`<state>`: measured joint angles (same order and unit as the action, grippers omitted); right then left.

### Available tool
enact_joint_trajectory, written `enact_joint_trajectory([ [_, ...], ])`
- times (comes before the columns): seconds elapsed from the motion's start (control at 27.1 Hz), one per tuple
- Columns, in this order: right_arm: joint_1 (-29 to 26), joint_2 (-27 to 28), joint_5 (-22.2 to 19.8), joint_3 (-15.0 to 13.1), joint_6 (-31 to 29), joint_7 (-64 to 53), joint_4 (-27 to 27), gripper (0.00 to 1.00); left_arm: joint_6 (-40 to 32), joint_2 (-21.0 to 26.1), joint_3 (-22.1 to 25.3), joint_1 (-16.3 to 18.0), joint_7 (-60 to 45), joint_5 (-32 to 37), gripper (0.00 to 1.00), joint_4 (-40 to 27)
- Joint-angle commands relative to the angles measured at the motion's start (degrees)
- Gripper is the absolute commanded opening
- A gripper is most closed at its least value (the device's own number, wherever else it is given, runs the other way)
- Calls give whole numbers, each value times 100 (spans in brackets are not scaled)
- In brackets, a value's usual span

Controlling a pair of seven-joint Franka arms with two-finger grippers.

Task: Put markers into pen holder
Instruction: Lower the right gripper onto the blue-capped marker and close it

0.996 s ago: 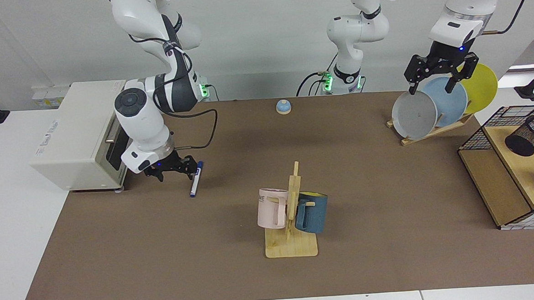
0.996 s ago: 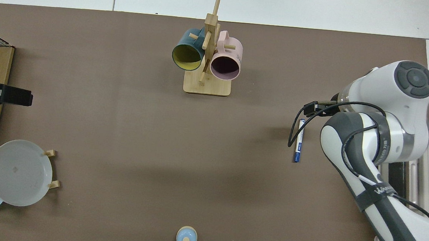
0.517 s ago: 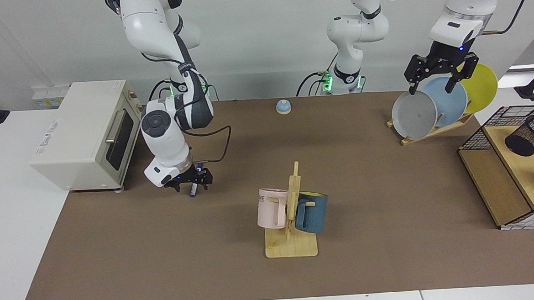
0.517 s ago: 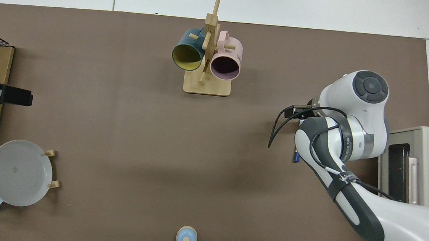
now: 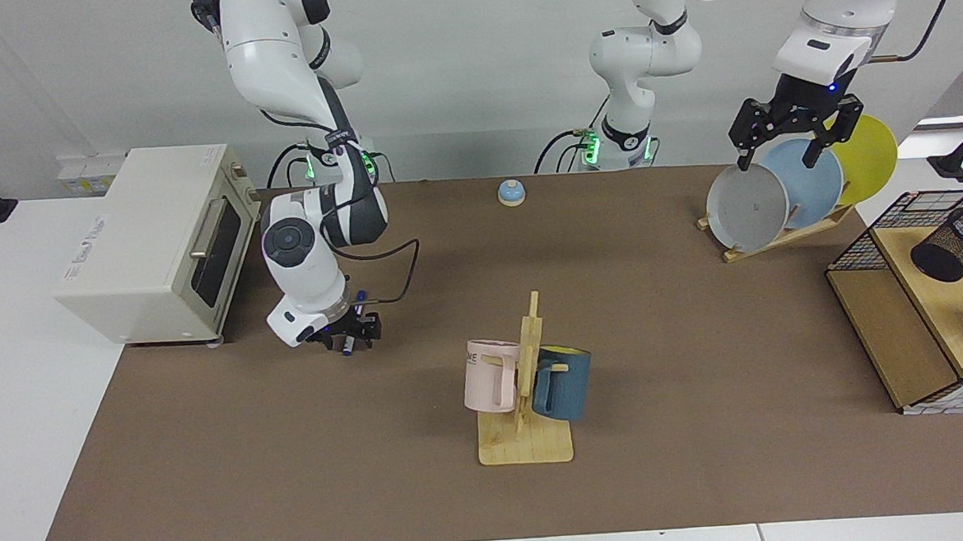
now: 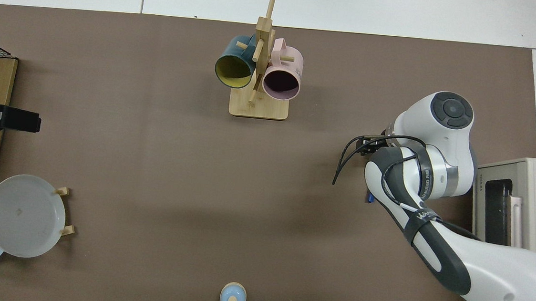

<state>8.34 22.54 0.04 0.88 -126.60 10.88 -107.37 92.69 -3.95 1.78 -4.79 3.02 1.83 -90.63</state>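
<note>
Since the facing view shows most, we start there: right gripper [image 5: 347, 334] is low over the mat, just in front of the toaster oven [image 5: 146, 239], right over the marker [image 5: 357, 309]; only a blue end pokes out behind the fingers, and we cannot tell whether the jaws are spread or pinching it. Right arm is folded down, wrist pitched steeply toward the mat. We judge the marker light, stiff and smooth, so it could roll or slip; best taken across the barrel near mid-length. Pen holder [image 5: 954, 242] stands upright in the wire basket, far from the toaster oven, across the table. Left gripper [image 5: 781, 134] waits high by the plates, jaws spread, empty. Top view: the right arm covers its gripper; just a blue tip of the marker [image 6: 368, 197] shows, near the toaster oven [image 6: 517, 203].
</note>
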Motion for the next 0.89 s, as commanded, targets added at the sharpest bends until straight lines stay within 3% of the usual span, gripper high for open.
enact_joint_trajectory([
  [0.0,-43,-13,-4,35,-154,116,-143,74,30,-115,-28,31,-47,-8,100,-113],
  [0.11,-43,-30,-4,35,-163,143,-196,69,30,-115,-20,31,-47,-8,100,-113],
  [0.22,-43,-48,-4,35,-163,143,-231,56,30,-115,-29,31,-47,-8,100,-113],
  [0.55,-35,-48,-4,35,-154,143,-231,1,30,-115,-29,31,-47,-8,100,-113],
  [0.85,18,-39,-4,35,-93,160,-82,0,30,-115,-28,31,-47,-8,100,-113],
])
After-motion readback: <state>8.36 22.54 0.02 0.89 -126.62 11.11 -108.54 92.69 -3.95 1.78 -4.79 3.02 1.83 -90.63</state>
